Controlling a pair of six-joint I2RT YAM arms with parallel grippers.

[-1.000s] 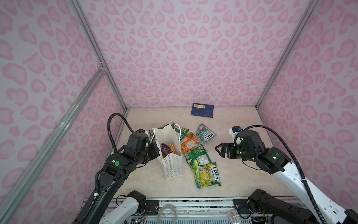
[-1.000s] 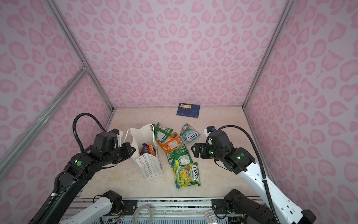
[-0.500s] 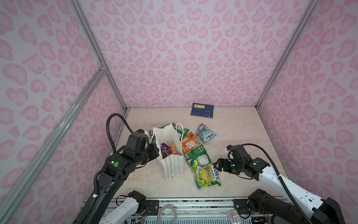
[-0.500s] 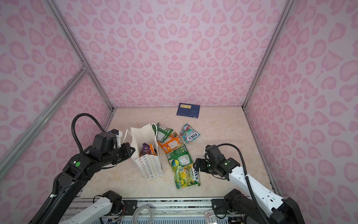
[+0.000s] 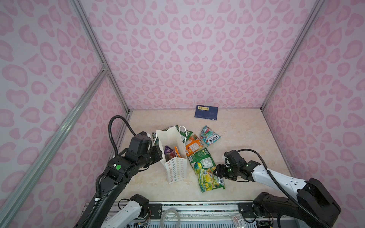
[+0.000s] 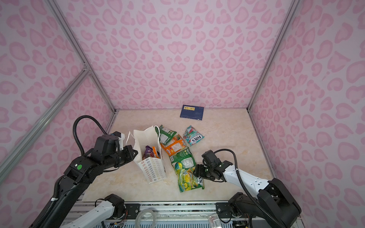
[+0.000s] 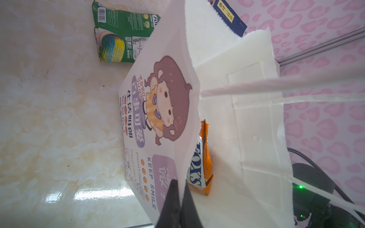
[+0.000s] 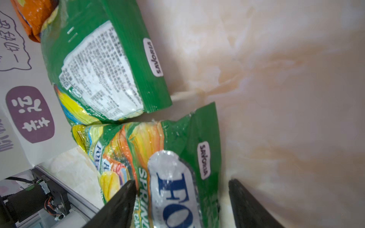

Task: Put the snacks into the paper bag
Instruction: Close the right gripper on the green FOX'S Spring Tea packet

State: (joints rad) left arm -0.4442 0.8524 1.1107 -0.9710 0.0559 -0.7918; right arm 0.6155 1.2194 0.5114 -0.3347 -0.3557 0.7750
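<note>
The bag (image 5: 174, 158) stands upright with its mouth open, at about 8 o'clock on the table (image 5: 246, 136). The left gripper (image 7: 180, 190) is at its 9 o'clock side, with the jaws pinched tight on the rim of the printed wall. In the wrist view the paper runs between the two fingers (image 7: 171, 197). Inside the bag are a purple pouch (image 5: 168, 153) and an orange pouch (image 7: 205, 158). More pouches lie in a row along the bag's 3 o'clock side. A far green pouch (image 5: 185, 133) is partly behind the bag, followed by a table orange pouch (image 5: 194, 146), a mid green pouch (image 5: 201, 159) and a yellow pouch (image 5: 210, 179) at the bag's 5 o'clock. A teal pouch (image 5: 209, 135) lies apart at 2 o'clock. The right gripper (image 8: 181, 189) is low at the yellow pouch's 2 o'clock corner with its jaws wide. One finger (image 8: 122, 199) is over the wrapper and the other is beyond its edge, so it has no grip on the pouch. A blue card (image 5: 206, 113) lies at 12 o'clock by the back wall.
</note>
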